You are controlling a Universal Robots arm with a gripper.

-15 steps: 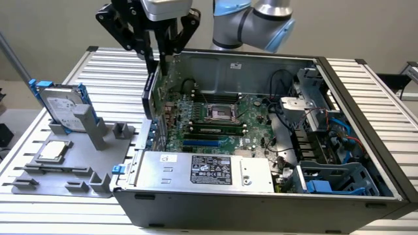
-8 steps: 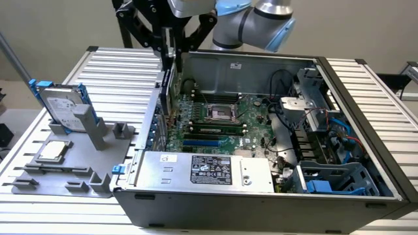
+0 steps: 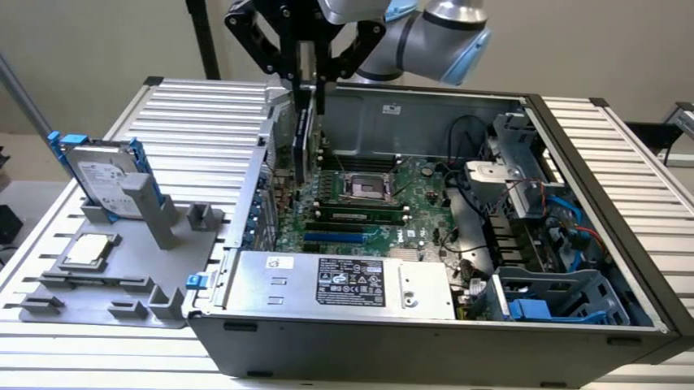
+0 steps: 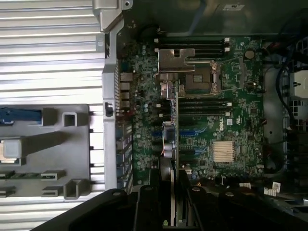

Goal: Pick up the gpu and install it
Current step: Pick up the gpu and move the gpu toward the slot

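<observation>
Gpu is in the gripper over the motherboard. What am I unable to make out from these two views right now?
- Slot under the gpu: wrist view, the edge-on card covers it.
- Lower edge of the gpu against the motherboard: exterior view, dark and too small to tell touching or apart.
- Label text on the power supply: exterior view, too small to read.

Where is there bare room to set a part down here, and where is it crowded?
Free: ribbed table between hard drive and case, and the strip at the exterior view's right of it. Crowded: the case's cabled side, and the motherboard beneath the gpu the fingers hold.
</observation>
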